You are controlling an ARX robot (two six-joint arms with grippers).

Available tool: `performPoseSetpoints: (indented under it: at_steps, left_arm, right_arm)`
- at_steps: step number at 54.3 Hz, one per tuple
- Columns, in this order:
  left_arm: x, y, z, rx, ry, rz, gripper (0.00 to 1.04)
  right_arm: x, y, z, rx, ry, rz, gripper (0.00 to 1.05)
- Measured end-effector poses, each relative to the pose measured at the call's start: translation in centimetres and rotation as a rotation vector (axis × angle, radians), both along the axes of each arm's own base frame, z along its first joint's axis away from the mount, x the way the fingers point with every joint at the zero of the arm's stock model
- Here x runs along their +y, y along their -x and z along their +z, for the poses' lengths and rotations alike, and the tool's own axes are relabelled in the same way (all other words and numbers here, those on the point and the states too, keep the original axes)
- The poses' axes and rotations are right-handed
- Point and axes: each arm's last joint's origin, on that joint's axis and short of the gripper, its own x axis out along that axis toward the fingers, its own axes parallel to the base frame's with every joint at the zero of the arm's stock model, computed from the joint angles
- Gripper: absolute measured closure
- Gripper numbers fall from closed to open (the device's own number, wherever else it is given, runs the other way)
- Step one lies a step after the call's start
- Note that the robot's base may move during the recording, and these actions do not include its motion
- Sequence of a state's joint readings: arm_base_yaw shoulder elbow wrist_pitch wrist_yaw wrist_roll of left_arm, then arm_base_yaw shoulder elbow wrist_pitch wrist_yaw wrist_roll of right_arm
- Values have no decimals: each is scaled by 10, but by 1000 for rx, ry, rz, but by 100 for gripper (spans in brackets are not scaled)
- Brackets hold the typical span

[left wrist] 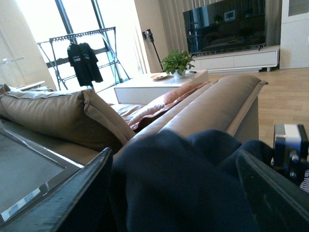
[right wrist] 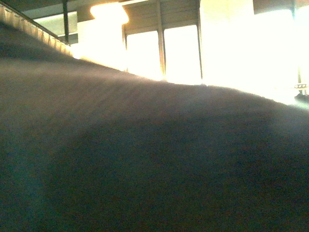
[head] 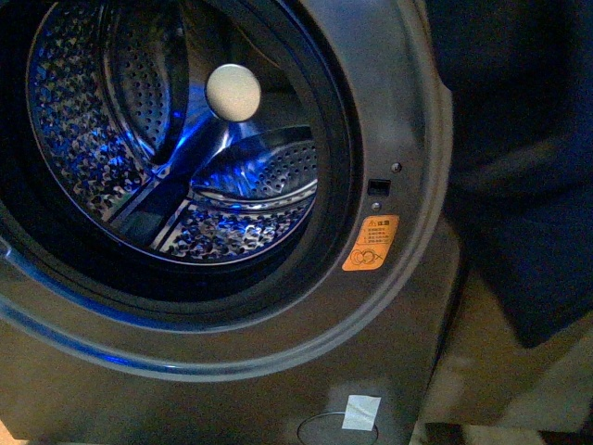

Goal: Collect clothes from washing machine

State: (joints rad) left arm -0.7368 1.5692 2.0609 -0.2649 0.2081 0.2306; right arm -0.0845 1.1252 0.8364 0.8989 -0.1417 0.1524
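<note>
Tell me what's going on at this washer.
The washing machine is open and its drum shows no garment. The clothes, a dark navy garment, hang outside at the right of the front view. Dark cloth also bunches inside the left gripper, so that arm seems to hold it. Fabric covers the right wrist view, so the right gripper cannot be seen.

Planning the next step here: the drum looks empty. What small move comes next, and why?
Probably draw the clothes clear of the washing machine: its drum shows only bare steel, and they hang outside on the right, filling the gap between the left gripper's fingers.
</note>
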Motion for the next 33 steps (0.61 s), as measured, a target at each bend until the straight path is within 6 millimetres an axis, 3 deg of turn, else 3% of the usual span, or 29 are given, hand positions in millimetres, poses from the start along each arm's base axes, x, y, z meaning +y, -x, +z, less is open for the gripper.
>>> performPoseSetpoints:
  at_steps: [7,15,23,33]
  left_arm:
    - [0,0,1,-3,1,0,5]
    - [0,0,1,-2,2,0,7]
    - [0,0,1,-2,2,0,7]
    - [0,0,1,-2,2,0,7]
  right_arm:
    - [-34,5,17,5,5,-44,101]
    - [-78,17,33,36,4,-105,101]
    - [-146,40,47,63,-14,-247,101]
    - [-220,69,43,166,-83,-405,101]
